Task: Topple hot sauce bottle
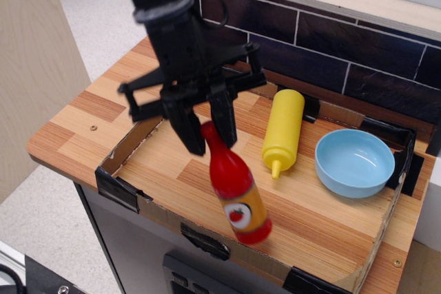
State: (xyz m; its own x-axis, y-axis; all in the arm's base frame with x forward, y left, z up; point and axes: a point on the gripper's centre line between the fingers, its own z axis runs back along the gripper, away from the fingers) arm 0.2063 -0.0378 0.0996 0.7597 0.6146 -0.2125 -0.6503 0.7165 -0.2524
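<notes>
The hot sauce bottle (pixel 238 194) is red with an orange-yellow label and a tomato oval. It leans steeply, cap up-left and base down-right near the front edge of the wooden board (pixel 165 153). My black gripper (pixel 209 135) comes down from above. Its two fingers stand on either side of the bottle's red cap and grip it.
A yellow squeeze bottle (pixel 282 132) lies on its side just right of the gripper, nozzle toward the front. A light blue bowl (pixel 355 163) sits at the right. A low cardboard rim (pixel 124 160) with black tape borders the board. A dark tiled wall (pixel 310 46) runs behind.
</notes>
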